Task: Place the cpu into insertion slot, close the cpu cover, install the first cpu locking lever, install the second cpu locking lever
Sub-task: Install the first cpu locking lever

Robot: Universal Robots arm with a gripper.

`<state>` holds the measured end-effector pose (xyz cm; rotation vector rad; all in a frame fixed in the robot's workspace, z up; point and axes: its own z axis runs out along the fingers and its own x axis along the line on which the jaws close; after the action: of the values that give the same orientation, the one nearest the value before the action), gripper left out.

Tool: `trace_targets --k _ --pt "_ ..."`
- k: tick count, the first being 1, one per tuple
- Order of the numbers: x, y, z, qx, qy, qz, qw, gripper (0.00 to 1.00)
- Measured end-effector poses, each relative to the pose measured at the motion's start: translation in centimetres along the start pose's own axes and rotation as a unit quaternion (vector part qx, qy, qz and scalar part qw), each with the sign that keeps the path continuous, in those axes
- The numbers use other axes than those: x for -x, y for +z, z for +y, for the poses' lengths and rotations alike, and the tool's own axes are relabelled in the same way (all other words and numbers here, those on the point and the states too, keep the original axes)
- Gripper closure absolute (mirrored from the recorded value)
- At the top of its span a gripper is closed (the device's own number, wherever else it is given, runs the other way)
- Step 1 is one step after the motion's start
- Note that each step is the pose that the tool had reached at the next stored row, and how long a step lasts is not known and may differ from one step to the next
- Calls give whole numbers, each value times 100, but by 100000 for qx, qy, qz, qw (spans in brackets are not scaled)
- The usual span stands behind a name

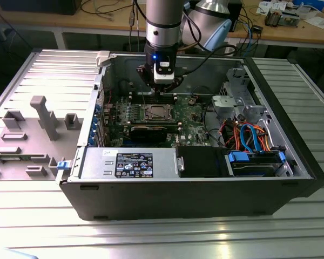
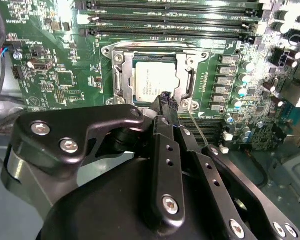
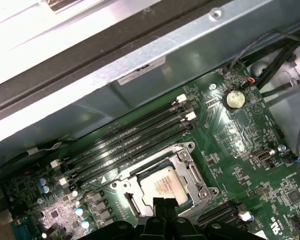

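Observation:
The cpu [image 2: 154, 82] [image 3: 162, 186] lies flat in the insertion slot [image 1: 155, 113] on the green motherboard [image 2: 55, 70]. The cpu cover [image 2: 116, 75] [image 3: 192, 170] is down around it, its metal frame bordering the silver top. My gripper [image 2: 165, 97] [image 3: 165, 202] [image 1: 163, 91] hangs just above one edge of the socket, fingers pressed together with nothing visible between them. A thin wire locking lever [image 2: 197, 129] runs out from the socket corner beside the fingertips. The gripper fingers hide part of that side of the socket in the second wrist view.
Long black memory slots [image 3: 130, 137] run along one side of the socket, with capacitors [image 2: 242, 80] on another. The metal case wall [image 3: 140, 75] rises close behind. In the exterior view, a drive cage and cables [image 1: 248, 135] fill the case's right end, and a power supply [image 1: 129, 162] sits in front.

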<state>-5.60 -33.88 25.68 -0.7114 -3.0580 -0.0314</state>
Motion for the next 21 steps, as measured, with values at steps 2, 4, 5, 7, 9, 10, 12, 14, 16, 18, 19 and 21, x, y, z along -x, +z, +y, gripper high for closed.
trace_targets --k 2,4,5,7,9,10,12,14,16,18,19,21 --pt "0 0 0 -5 -1374 24 99991 89" --pt "-1 1 0 -11 -2813 51 99960 89" --pt "-14 1 -7 -6 -3001 54 99955 89" --pt "-59 0 -30 -18 -3049 55 99953 89" --pt "-79 0 -39 -19 -3082 57 99952 89" --pt "-79 0 -39 -19 -3086 57 99952 89" --pt "-80 0 -40 -19 -3079 58 99953 89" --pt "-81 0 -40 -17 -3080 57 99953 89" --pt "-81 0 -40 -17 -3080 60 99953 89" --pt "-81 0 -40 -14 -3103 58 99952 89" --pt "-81 0 -41 -12 -3145 59 99951 89" --pt "-83 0 -41 -12 -3383 65 99943 89"
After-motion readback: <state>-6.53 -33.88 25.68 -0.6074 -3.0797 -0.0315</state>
